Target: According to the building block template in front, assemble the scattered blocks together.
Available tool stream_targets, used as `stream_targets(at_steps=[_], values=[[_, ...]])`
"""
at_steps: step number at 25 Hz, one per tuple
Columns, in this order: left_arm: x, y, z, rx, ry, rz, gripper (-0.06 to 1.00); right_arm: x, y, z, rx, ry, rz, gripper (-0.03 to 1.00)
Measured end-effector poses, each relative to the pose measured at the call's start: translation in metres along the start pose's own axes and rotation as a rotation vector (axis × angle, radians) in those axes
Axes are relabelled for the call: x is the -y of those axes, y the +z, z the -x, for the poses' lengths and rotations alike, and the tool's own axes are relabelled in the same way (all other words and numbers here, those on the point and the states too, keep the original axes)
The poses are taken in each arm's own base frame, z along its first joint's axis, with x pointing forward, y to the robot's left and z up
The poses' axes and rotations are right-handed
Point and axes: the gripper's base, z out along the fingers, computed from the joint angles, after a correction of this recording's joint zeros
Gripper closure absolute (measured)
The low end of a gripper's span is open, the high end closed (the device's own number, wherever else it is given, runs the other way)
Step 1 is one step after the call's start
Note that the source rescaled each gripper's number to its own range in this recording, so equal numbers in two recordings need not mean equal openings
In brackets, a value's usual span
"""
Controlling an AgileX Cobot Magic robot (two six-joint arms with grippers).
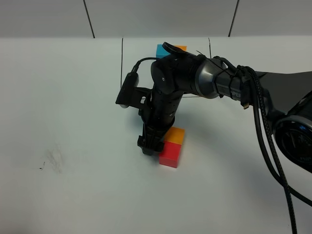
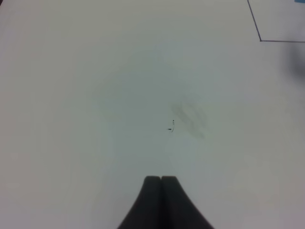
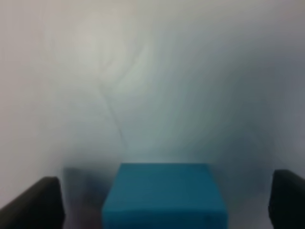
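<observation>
The right gripper (image 3: pixel 162 200) stands spread, straddling the blue block (image 3: pixel 164 195) without contact, beside the joined orange block (image 1: pixel 176 135) and red block (image 1: pixel 170 153) mid-surface (image 1: pixel 73 122). The left gripper (image 2: pixel 161 180) is pressed together. The building block template (image 1: pixel 168 48) sits near the surface's far edge.

Blue block (image 3: pixel 164 193) — matt, smooth

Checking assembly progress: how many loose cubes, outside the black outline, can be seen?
3: a small red cube and a small orange cube touching mid-table, and a small blue cube between the right claw's open fingers, hidden behind the arm overhead.
</observation>
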Motion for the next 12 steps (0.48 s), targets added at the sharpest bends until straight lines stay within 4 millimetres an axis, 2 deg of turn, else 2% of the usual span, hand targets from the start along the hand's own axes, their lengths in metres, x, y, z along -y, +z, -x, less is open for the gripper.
stream_targets(at_steps=[7, 12], values=[[0.000, 0.000, 0.000, 0.000, 0.000, 0.000, 0.94, -0.010, -0.031, 0.012, 0.059, -0.031, -0.030, 0.04], [0.000, 0.000, 0.000, 0.000, 0.000, 0.000, 0.94, -0.018, -0.069, 0.019, 0.113, -0.049, -0.061, 0.04]])
